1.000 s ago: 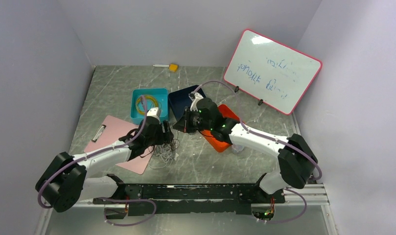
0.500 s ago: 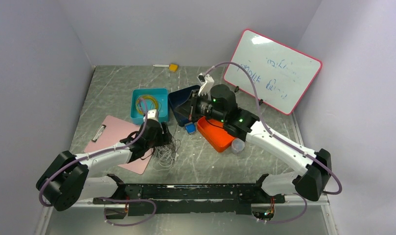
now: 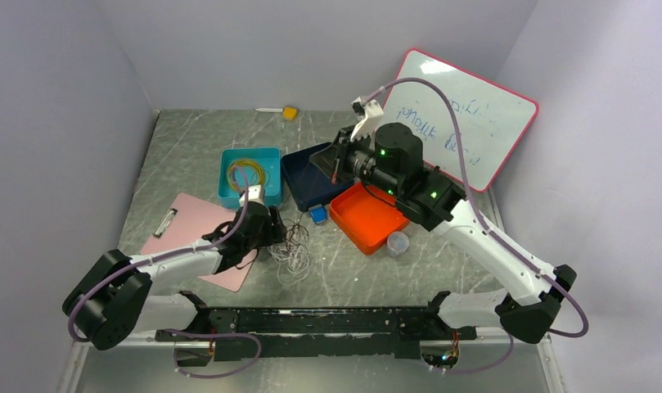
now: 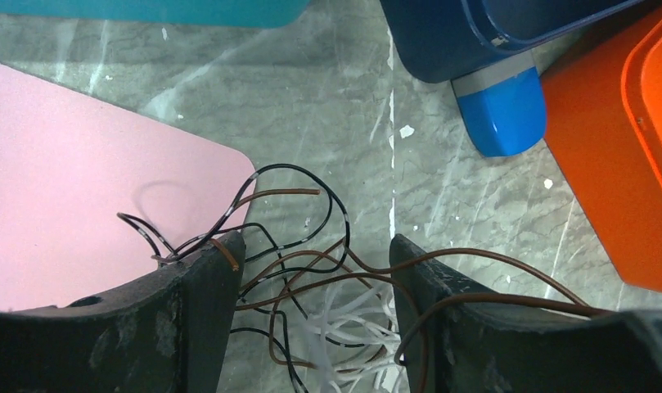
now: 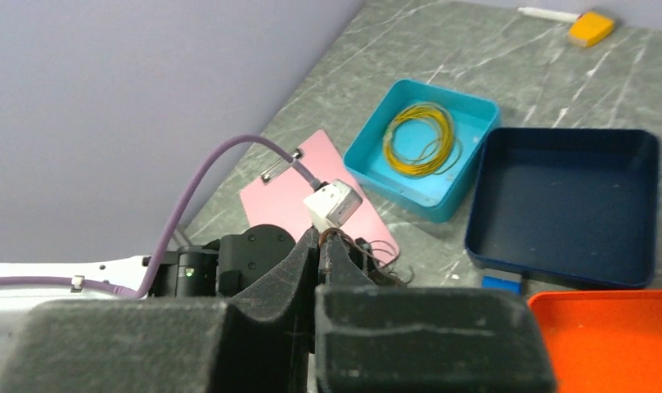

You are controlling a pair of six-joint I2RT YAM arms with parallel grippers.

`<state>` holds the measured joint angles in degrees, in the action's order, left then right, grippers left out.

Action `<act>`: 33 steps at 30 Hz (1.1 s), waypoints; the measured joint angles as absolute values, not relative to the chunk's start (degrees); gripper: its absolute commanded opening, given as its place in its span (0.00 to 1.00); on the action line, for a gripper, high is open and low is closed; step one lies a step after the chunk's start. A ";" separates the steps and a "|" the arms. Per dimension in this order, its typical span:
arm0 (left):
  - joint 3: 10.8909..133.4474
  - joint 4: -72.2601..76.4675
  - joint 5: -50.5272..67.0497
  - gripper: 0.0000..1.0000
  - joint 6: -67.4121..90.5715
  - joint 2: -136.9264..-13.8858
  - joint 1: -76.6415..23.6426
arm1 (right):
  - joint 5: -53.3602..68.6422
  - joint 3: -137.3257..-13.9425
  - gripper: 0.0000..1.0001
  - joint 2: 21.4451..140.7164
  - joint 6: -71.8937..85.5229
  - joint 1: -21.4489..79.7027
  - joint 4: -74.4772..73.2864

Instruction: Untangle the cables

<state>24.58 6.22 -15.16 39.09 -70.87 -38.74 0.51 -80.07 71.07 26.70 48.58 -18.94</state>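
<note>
The cables [image 3: 293,248] lie as a loose bunch of thin white and dark brown-red wires on the table, beside the pink clipboard. My left gripper [image 3: 275,230] is low over the bunch. In the left wrist view it [image 4: 315,239] is open, with brown, black-and-white and white wires [image 4: 327,303] lying between and draped over its fingers. My right gripper [image 3: 333,166] is raised high above the navy tray. In the right wrist view it [image 5: 321,237] is shut, with a thin brown-red wire [image 5: 334,236] pinched at its tips.
A teal bin [image 3: 270,155] holds a yellow wire coil. A navy tray [image 3: 299,168], an orange tray [image 3: 368,217], a small blue object [image 3: 317,214] and a clear cup [image 3: 398,243] sit nearby. A pink clipboard [image 3: 188,225] lies left. A whiteboard [image 3: 475,123] leans at the back right.
My right arm has risen and pulled back to the right, away from the bunch, still shut. The cable bunch has spread a little to the right. My left gripper has stayed put.
</note>
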 measured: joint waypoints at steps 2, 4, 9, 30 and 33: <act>24.58 6.35 -15.29 0.68 39.27 -71.33 -38.74 | -0.86 -81.58 0.00 70.98 25.47 48.56 -20.43; 24.56 6.15 -15.46 0.67 39.42 -71.92 -38.74 | -2.26 -83.05 0.00 70.94 24.34 48.53 -21.28; 23.90 5.52 -16.47 0.59 39.90 -72.79 -38.74 | -5.28 -86.46 0.00 69.36 21.85 48.42 -21.28; 23.99 5.28 -19.00 0.14 42.35 -75.00 -38.74 | -12.71 -92.29 0.00 65.52 13.91 48.36 -21.56; 24.05 4.80 -19.35 0.28 43.27 -74.83 -38.74 | -12.16 -92.36 0.00 65.14 13.28 48.36 -21.63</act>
